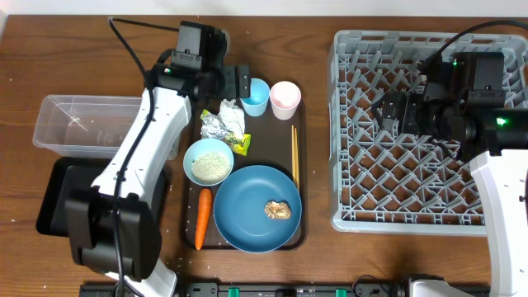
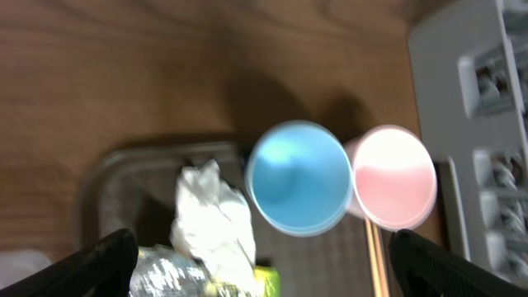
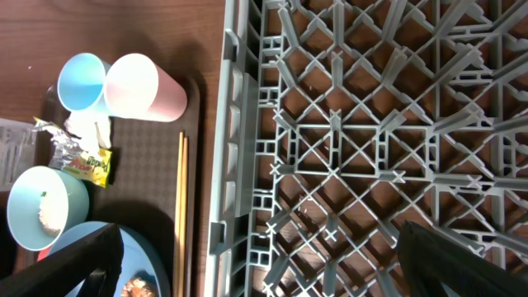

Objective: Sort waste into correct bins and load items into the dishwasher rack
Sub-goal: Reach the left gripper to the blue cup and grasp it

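Left gripper spread wide, hovering above light blue plastic cup. Cup upright at end of brown serving tray, touching pink plastic cup. Right gripper spread, empty, over grey lattice dishwasher rack.

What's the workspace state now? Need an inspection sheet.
Surface: wooden table, with a brown serving tray in the middle.
Job's things: dishwasher rack on the right, nothing loaded; clear tub and black tray on the left. On the serving tray: blue plate with brown food lump, bowl of rice, carrot, foil, white wrapper, yellow-green packet, light blue cup, pink cup, chopsticks.
Clutter: nothing seen.
Grippers: left claw open, aimed at the light blue cup; right claw open over the rack.
Cables: black cable on the left arm, another on the right.
Surroundings: nothing seen.
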